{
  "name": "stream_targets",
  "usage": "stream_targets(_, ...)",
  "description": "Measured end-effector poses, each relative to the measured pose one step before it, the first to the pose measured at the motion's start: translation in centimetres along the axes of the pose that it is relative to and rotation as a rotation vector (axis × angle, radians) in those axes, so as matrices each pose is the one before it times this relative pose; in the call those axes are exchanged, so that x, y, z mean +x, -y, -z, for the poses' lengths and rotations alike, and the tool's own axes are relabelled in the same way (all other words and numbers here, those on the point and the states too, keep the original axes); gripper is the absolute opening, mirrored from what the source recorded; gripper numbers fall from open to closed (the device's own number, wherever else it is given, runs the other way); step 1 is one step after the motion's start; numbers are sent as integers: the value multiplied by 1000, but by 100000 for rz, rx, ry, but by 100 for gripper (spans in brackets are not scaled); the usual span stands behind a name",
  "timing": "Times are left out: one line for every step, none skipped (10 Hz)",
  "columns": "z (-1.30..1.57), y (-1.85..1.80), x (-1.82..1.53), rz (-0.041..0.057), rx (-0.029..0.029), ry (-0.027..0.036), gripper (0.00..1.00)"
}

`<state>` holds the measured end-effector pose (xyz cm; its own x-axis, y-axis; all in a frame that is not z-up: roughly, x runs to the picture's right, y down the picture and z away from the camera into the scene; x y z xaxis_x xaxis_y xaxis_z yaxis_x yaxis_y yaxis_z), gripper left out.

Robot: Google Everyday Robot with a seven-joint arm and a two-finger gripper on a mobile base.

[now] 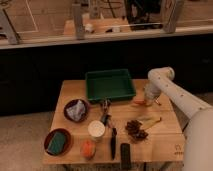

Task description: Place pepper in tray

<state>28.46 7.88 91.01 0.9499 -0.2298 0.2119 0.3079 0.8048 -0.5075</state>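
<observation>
On the wooden bench (167, 146), 2 round brown bowls sit at the left. The rear bowl (67, 114) holds a grey crumpled thing (76, 110), and the front bowl (47, 145) holds a green sponge (58, 142). A white cup (96, 129) stands mid-bench, with a stubby orange object (88, 148) in front of it. A brown cluster (136, 129) lies beside a yellowish banana-like item (151, 121). The gripper (147, 98) hangs over the right rear part of the bench.

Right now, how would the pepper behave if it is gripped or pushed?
The pepper, held in the gripper near the tray, looks small and slender, so it is probably light. Being elongated, it would likely swivel rather than slide straight if pushed.
</observation>
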Motion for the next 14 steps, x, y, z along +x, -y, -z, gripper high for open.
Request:
stream_targets(2047,-605,-343,5569,370,449,0)
stream_targets(2369,-454,-316,5388,1381,372,0)
stream_targets(2604,-273,-447,5739,2241,290,0)
stream_targets(2656,263,-454,3423,4484,-1067,0)
stream_targets(1588,477,-227,222,4298,-1373,0)
stream_targets(1721,974,-134,-1252,4953,-1667,0)
stream_targets(862,2365,-1264,517,4047,925,0)
stream_targets(123,1762,-1166,534,2437,1566,0)
stream_targets(-506,2407,-1638,655,2782,2336,0)
stream_targets(-1149,1867,-1759,1692,1244,2906,0)
stream_targets(-1479,1779,-1697,1530,888,3194,0)
stream_targets(-1448,1417,-1085,995,471,2633,0)
stream_targets(-2205,1969,-1145,1297,2,3102,0)
stream_targets(-2842,1942,-624,785,-552,3087,4)
